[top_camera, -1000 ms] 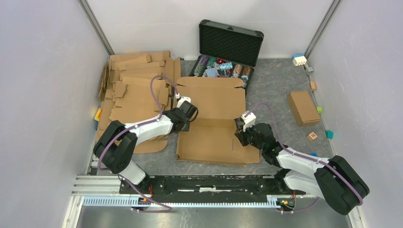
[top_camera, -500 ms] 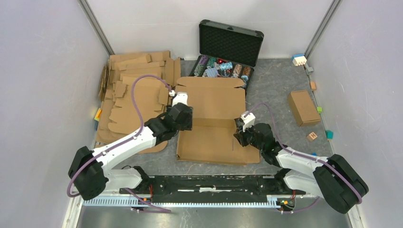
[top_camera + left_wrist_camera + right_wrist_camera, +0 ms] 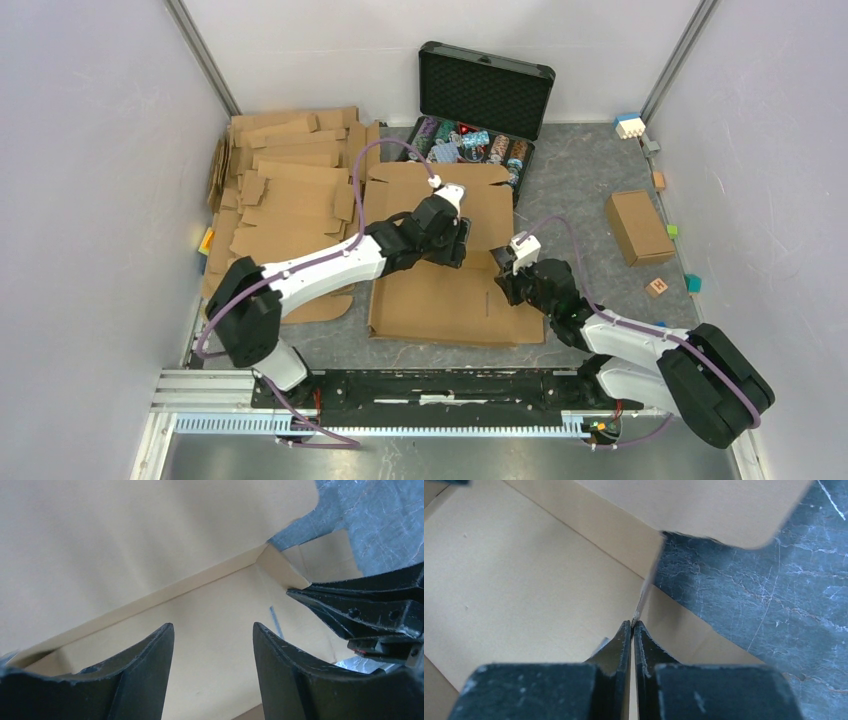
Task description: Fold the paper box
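Observation:
The paper box is a wide brown cardboard sheet lying in the middle of the mat, its rear panel tilted up. My left gripper hovers open over the centre fold, nothing between its fingers. Below it in the left wrist view are the box floor and the raised panel. My right gripper is at the box's right edge, shut on a thin upright side flap, pinched at the tips. The right gripper's fingers also show in the left wrist view.
An open black case with poker chips stands behind the box. A pile of flat cardboard sheets covers the left side. A small brown box, a wooden cube and coloured blocks lie on the right.
My left arm has swung right from the box's left edge to over its centre fold, and its jaws have widened. My right gripper has stayed clamped at the right edge.

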`<action>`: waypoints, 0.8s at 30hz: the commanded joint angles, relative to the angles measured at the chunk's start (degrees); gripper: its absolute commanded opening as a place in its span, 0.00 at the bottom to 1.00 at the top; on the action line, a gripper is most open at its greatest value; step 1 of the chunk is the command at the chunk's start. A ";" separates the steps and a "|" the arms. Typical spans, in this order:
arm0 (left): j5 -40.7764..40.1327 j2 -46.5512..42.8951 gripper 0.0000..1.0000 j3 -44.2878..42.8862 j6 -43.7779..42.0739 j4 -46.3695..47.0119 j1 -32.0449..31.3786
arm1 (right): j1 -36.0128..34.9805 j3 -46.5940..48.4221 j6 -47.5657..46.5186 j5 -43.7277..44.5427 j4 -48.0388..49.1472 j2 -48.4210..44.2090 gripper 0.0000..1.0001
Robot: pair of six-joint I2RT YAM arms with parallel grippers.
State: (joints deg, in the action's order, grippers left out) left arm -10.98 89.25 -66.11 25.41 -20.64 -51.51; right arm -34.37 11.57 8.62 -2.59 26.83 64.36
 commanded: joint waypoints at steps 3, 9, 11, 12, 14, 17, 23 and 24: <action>6.67 5.84 0.64 -3.72 -4.67 6.09 0.00 | 0.01 -0.80 -0.44 -3.25 5.58 1.09 0.06; 10.72 8.44 0.56 -2.82 -4.66 10.35 0.02 | -0.08 -0.92 -0.99 -4.42 5.73 3.13 0.09; 10.16 7.69 0.56 -1.45 -4.78 11.74 0.01 | -0.08 -0.82 -1.18 -4.07 5.78 3.23 0.16; 10.23 7.22 0.56 -0.86 -4.75 12.16 0.02 | -0.08 -0.86 -1.23 -4.36 5.97 3.15 0.20; 10.72 6.29 0.58 0.10 -4.89 13.66 0.01 | -0.17 -1.26 -1.14 -5.63 7.04 2.86 0.24; 12.62 6.14 0.60 0.50 -4.48 14.67 0.00 | -0.25 -2.25 -1.11 -8.23 9.37 1.87 0.27; 14.38 7.81 0.60 -0.06 -3.88 15.20 0.05 | -0.43 -4.23 -0.57 -10.97 14.60 0.71 0.36; 14.70 8.06 0.59 -0.23 -3.79 15.19 0.01 | -0.42 -4.17 -0.45 -11.50 15.25 1.14 0.36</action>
State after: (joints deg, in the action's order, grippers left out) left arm 0.93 97.49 -65.71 22.76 -8.64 -51.51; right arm -34.50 8.14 8.12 -10.79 35.42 65.89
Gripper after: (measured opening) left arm 0.606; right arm 0.351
